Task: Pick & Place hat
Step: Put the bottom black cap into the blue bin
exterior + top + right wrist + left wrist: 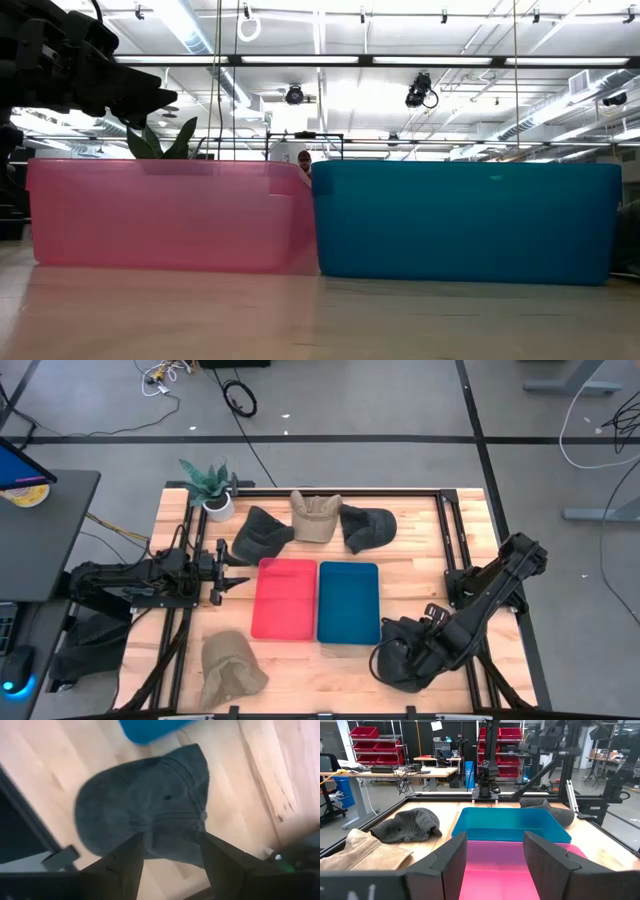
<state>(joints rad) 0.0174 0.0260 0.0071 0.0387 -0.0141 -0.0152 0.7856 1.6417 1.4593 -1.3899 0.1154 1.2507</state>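
A dark grey cap (398,666) (150,805) lies on the table near the front right, just right of the blue bin (348,602). My right gripper (408,648) (170,840) hangs over it, open, with one finger above each side of the cap's crown. I see no touch. My left gripper (232,568) (495,845) is open and level at the left side of the pink bin (283,598) (495,867), pointing toward it. Both bins stand side by side at the table's middle.
Two more dark grey caps (262,532) (368,525) and a tan cap (315,515) lie along the far edge. Another tan cap (230,665) lies near the front left. A potted plant (212,488) stands at the far left corner. Black rails (455,540) frame the table.
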